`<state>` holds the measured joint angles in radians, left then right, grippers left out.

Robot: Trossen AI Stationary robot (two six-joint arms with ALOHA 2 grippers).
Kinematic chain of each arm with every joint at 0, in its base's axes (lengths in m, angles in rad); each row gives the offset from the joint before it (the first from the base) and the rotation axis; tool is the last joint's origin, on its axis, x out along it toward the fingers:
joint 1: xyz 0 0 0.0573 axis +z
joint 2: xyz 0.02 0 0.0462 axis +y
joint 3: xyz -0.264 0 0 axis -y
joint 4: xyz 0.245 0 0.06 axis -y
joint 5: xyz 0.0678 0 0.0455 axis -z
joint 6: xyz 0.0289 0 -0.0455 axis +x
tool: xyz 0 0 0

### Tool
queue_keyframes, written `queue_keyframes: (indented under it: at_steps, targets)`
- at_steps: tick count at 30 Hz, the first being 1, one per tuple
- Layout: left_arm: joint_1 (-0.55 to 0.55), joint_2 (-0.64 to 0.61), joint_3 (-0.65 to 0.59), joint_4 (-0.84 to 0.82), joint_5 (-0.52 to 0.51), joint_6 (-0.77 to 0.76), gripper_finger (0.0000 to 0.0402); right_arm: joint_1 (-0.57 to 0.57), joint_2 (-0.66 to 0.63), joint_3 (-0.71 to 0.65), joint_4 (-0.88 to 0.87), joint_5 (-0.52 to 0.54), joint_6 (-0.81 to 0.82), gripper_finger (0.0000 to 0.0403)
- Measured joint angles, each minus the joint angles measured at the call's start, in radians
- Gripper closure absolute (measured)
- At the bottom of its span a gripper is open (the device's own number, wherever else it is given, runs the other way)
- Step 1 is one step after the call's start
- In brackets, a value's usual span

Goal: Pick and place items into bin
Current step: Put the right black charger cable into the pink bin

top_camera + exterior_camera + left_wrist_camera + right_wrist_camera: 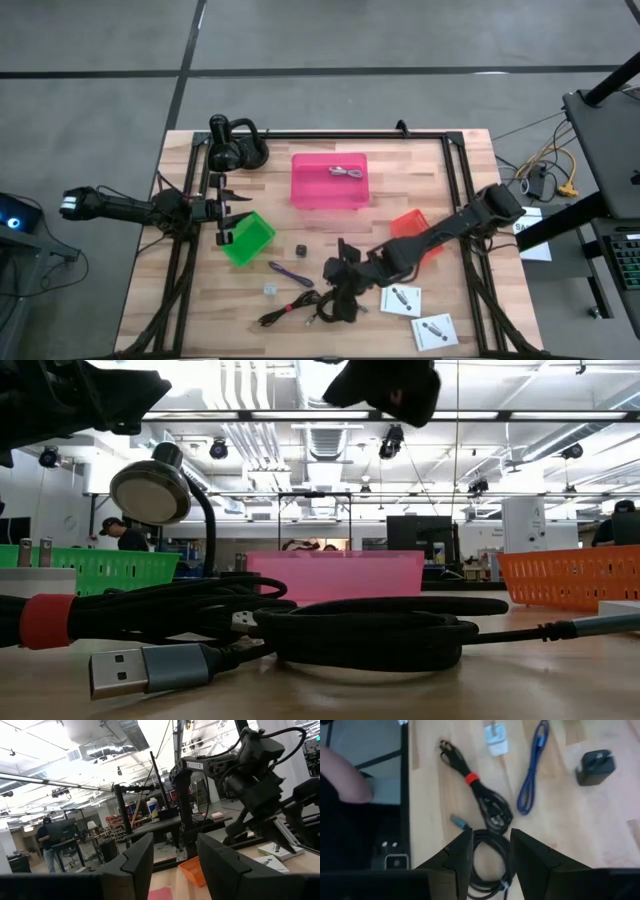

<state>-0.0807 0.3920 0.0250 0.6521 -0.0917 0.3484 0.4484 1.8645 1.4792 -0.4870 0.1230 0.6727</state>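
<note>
The black coiled cable (pixel 300 310) lies on the table near its near edge, beside another bound by a red band (pixel 472 778), and fills the low view (pixel 370 630). My right gripper (pixel 492 845) hovers open above it, fingers pointing down, well clear (pixel 385 385). Around it lie the purple cable (pixel 532 770), the tiny dark cube (pixel 595 767), the small clear piece (pixel 497 742) and two flat white packets (pixel 400 298) (pixel 434 328). The short silvery cable (pixel 347 172) lies inside the pink bin (pixel 328 195). My left gripper (pixel 172 855) waits open by the green bin (pixel 247 238).
An orange bin (pixel 410 226) sits under the right arm's forearm. A black gooseneck lamp (pixel 235 145) stands at the far left corner. A black frame (pixel 455 170) runs round the tabletop. Bare wood shows between the pink bin and the loose items.
</note>
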Motion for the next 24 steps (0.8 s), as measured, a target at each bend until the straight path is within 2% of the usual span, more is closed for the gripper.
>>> queue_keyframes:
  at_steps: [9,19,24]
  targets:
    - [0.000,0.000,0.000,0.000,0.000,0.000,0.0265,0.039,0.001,-0.023,-0.006,0.008,-0.004,0.0278]
    - [0.000,0.000,0.000,-0.001,0.000,0.000,0.0265,0.044,0.002,-0.063,-0.005,0.022,0.023,0.0212]
    - [0.000,0.000,0.000,-0.002,0.000,0.000,0.0265,0.042,0.003,-0.108,0.001,0.037,0.027,0.0197]
